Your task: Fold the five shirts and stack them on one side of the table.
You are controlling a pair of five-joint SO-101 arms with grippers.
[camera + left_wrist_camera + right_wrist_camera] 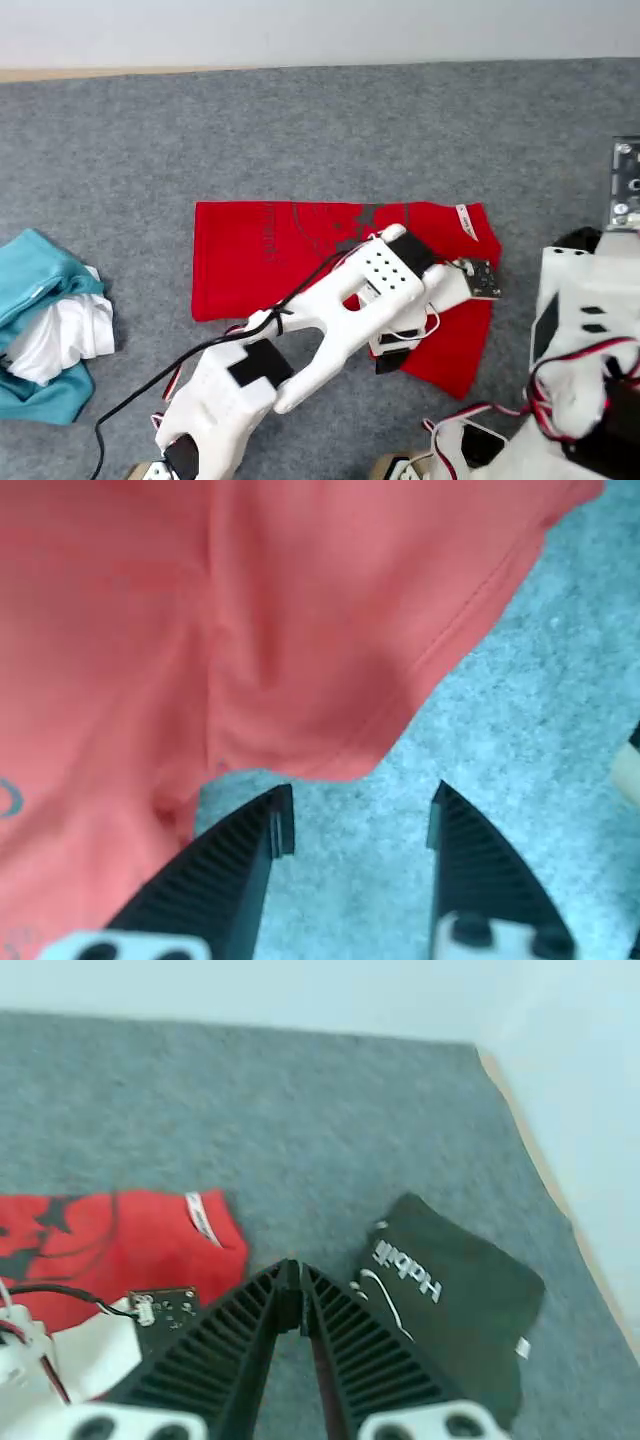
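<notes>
A red shirt point(270, 255) lies spread flat in the middle of the grey table, partly folded at its right end. My left arm stretches over it from the near edge. The left gripper point(360, 805) is open, its black fingers point(245, 845) hovering over bare table just off the red shirt's hem point(330, 630). In the high view that gripper point(398, 350) sits above the shirt's near right part. My right gripper point(296, 1278) is shut on nothing, raised at the right side. A folded black shirt point(455, 1295) lies beyond it near the table's right edge.
A crumpled heap of teal point(40, 275) and white point(65, 335) shirts lies at the left edge. The right arm's white body point(580, 350) fills the near right corner. The table's far edge point(100, 72) meets a pale wall.
</notes>
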